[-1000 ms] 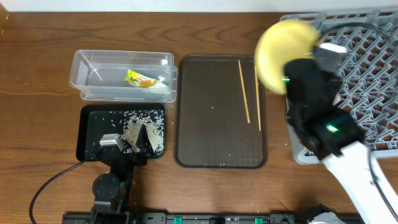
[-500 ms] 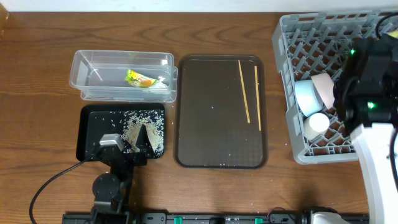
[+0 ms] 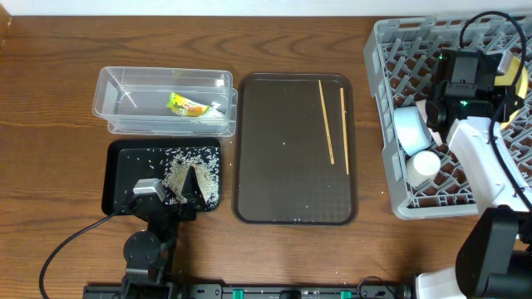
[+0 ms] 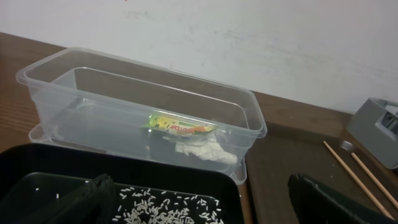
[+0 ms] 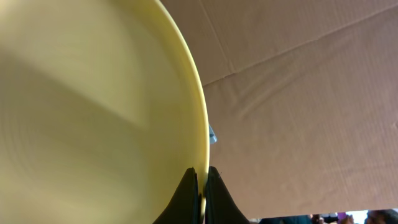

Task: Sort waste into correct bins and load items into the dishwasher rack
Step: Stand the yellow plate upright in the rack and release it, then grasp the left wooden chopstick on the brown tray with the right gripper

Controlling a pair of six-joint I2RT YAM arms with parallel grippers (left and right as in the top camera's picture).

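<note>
Round pale yellow plate [image 5: 93,93] is being pinched at its rim by the right gripper [image 5: 200,180], both fingers being pressed onto the edge. In the overhead view only a thin yellow sliver is showing at the far right, so the plate is being judged near upright, over the right part of the large grey lattice dishwasher rack [image 3: 391,50]. Relation being noted: the peg rows are lying below and to the left of the plate, so a rim-first descent is being called for. Small light blue bowl [image 3: 409,129] and small white bowl [image 3: 422,164] are occupying the rack's left side. Left gripper [image 4: 208,199] is being held spread, empty, over the shallow black tray [image 3: 116,166], well apart from the rack.
</note>
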